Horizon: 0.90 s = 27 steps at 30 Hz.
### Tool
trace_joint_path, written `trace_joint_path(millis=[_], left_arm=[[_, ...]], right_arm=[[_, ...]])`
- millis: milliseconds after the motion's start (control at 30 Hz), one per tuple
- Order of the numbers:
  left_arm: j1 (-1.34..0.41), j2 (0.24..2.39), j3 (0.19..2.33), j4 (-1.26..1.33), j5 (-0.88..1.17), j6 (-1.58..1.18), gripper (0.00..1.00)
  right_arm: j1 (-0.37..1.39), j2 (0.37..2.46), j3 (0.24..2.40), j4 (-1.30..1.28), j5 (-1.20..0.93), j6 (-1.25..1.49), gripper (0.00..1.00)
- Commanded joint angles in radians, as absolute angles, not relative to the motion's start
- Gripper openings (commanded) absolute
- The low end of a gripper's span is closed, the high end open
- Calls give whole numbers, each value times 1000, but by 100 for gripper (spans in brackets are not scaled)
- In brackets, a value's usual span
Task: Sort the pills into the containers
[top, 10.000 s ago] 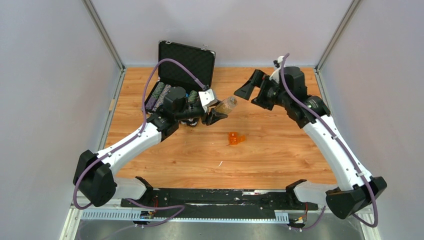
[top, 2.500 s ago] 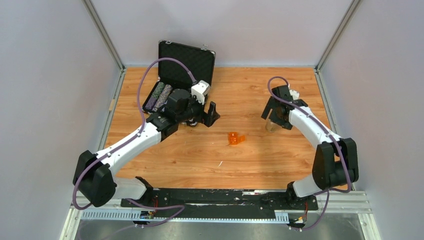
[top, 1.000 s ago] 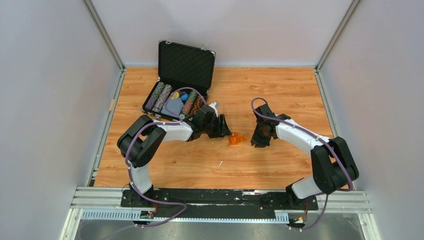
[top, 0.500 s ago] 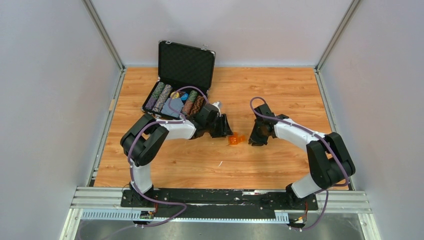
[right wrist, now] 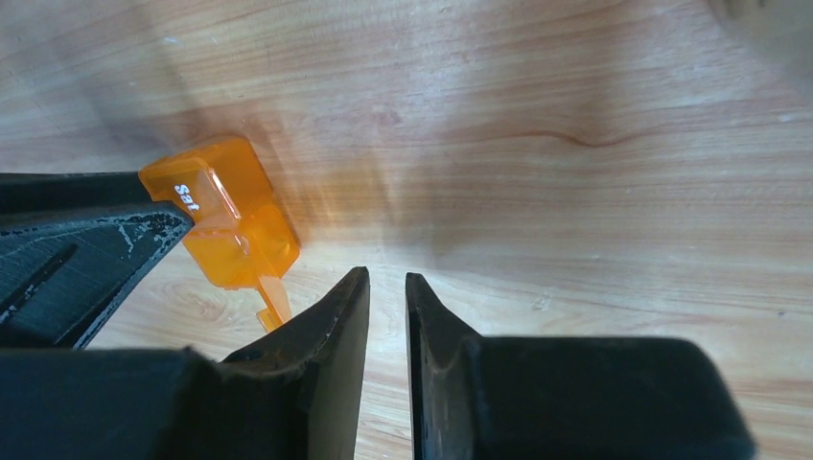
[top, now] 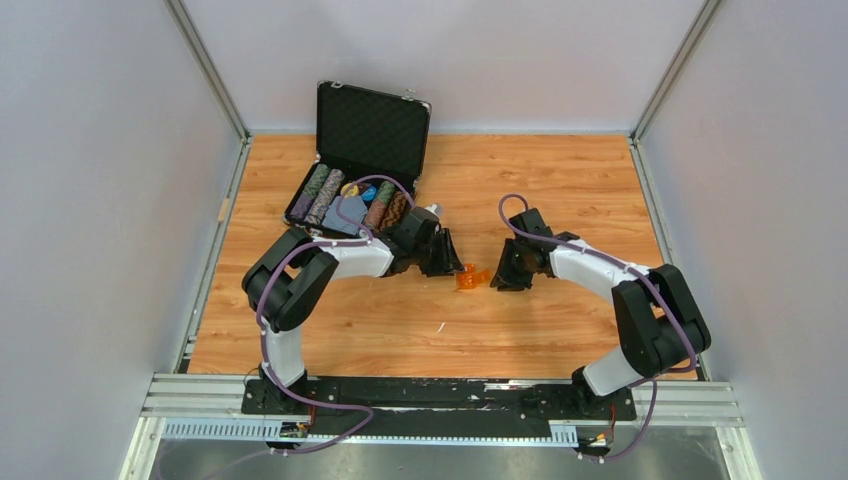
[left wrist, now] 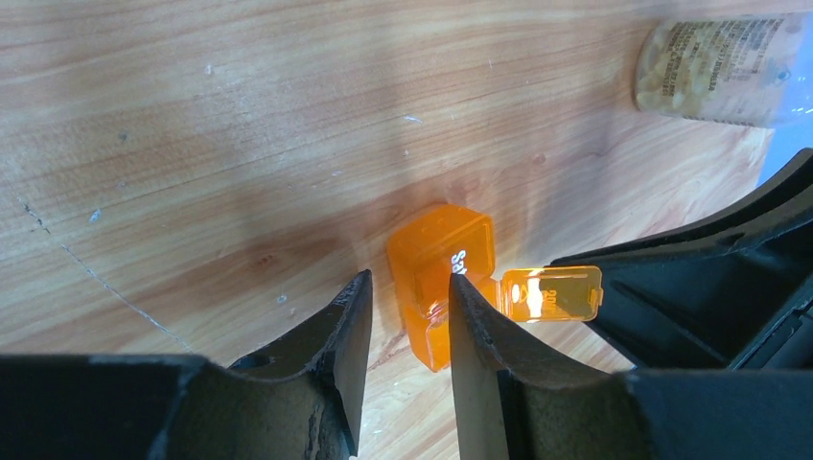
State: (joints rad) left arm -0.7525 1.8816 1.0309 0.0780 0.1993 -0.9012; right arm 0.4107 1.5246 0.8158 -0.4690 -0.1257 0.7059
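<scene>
**Orange container**: small, translucent plastic, with "Sat" in white on one cube. One lid flap stands open. It sits mid-way across the wood-grain surface, between the two grippers and apart from the black case.

**Left gripper**: low over the surface, fingers apart and straddling the near end of the container. A sliver of wood shows between one finger and the plastic. Whether the other finger touches it cannot be told.

**Right gripper**: just beside the container on its opposite side. The fingers are drawn together with nothing between them.

**Black case**: far left of the surface, foam-lined lid raised, with rows of striped chips in its base.

**Bottle**: clear and labelled, on the surface beyond the container. Its print is too small to read.
</scene>
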Motion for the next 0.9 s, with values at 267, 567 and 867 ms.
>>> trace_joint_path(millis=[267,567,867], left_arm=[[-756,1912,1034,67,169,-961,49],[-756,1929,1031,84,167,-972,49],[-756,1953,1033,12,133,-944,43]], right_arm=[[407,1496,792,-412,-165,672,25],[407,1508,785,-405,-156,674,25],[408,1511,778,-395,-147,705,24]])
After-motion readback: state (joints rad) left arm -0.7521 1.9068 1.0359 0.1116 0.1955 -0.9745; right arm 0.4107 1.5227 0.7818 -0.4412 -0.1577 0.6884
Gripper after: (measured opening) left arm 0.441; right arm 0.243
